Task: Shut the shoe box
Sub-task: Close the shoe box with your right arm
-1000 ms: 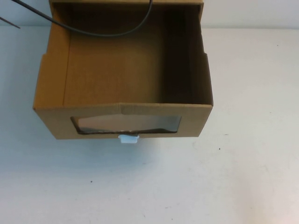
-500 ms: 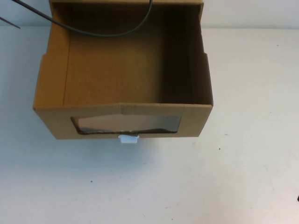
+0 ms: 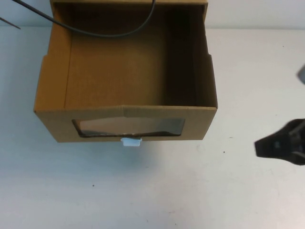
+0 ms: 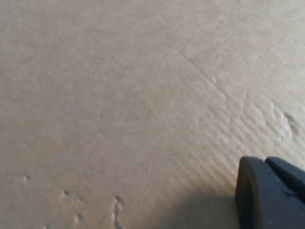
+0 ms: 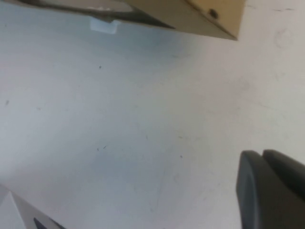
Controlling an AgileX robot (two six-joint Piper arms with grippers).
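Observation:
The shoe box [image 3: 143, 112] is a brown cardboard drawer, pulled out and empty, with a clear window [image 3: 128, 127] in its front and a small white pull tab [image 3: 130, 141] below it. My right gripper [image 3: 259, 146] is shut and empty, high over the white table to the right of the box front, apart from it. In the right wrist view my right gripper [image 5: 264, 156] hangs over the table, with the box corner [image 5: 205, 14] and tab [image 5: 104, 25] beyond. My left gripper [image 4: 264, 161] is shut, close over plain cardboard [image 4: 124, 95]; it is out of the high view.
The white table [image 3: 157, 191] stretches in front of and to the right of the box. A black cable [image 3: 109, 34] arcs over the far part of the open drawer. A pale object [image 5: 14, 212] shows at one corner of the right wrist view.
My right gripper has come into the high view from the lower right edge and moved up and leftward toward the box front. The box has not moved.

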